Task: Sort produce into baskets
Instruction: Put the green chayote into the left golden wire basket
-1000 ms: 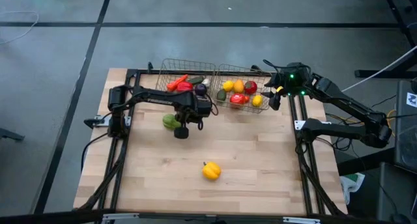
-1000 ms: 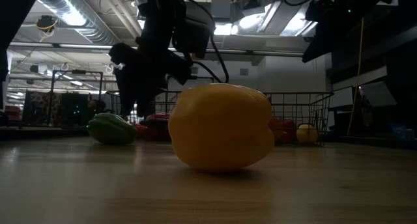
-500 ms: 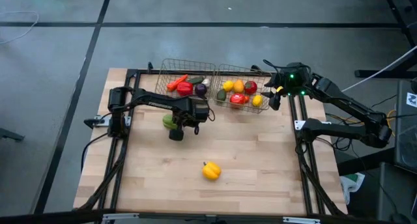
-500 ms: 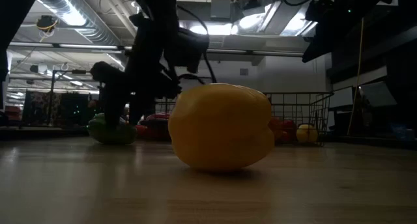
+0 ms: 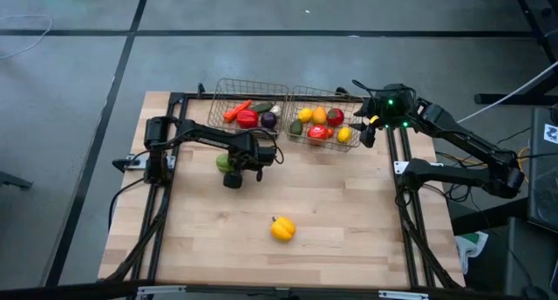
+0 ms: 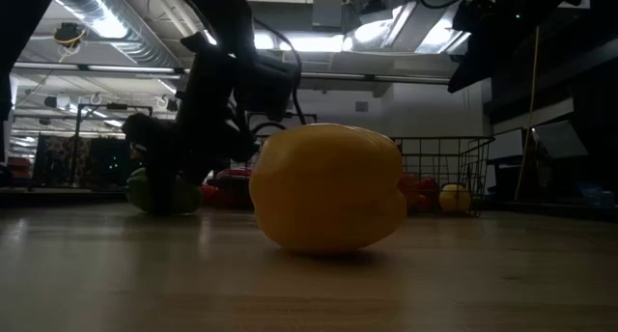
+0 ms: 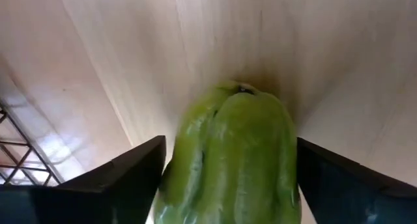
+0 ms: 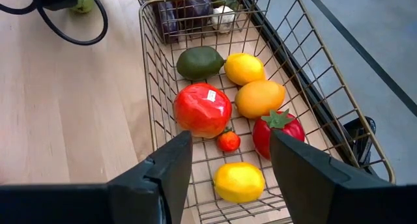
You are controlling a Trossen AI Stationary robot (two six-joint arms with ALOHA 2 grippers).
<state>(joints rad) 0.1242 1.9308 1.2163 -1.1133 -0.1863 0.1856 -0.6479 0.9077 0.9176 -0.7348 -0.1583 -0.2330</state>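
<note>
A green pepper (image 7: 228, 152) lies on its side on the wooden table, just in front of the left wire basket (image 5: 218, 91). My left gripper (image 7: 228, 188) points down over it, open, with one finger on each side of the pepper (image 5: 224, 162). The left basket holds a carrot, a red pepper and an eggplant. My right gripper (image 8: 228, 178) hangs open and holds nothing above the right basket (image 8: 150, 87), which holds lemons, tomatoes and an avocado. A yellow pepper (image 5: 282, 228) rests on the table toward the near edge. My left gripper comes from above with its fingers (image 7: 124, 178) close against the green pepper's two long sides (image 7: 176, 159). Whether they touch it I cannot tell. The pepper lies on the table.
The two baskets stand side by side along the table's far edge. Black frame rails (image 5: 161, 204) run down the table's left and right sides. Bare wood lies between the green pepper and the yellow pepper (image 6: 328, 187).
My left gripper has sunk toward the table and shifted a little toward its left edge, coming down around the green pepper. The pepper has stayed where it was.
</note>
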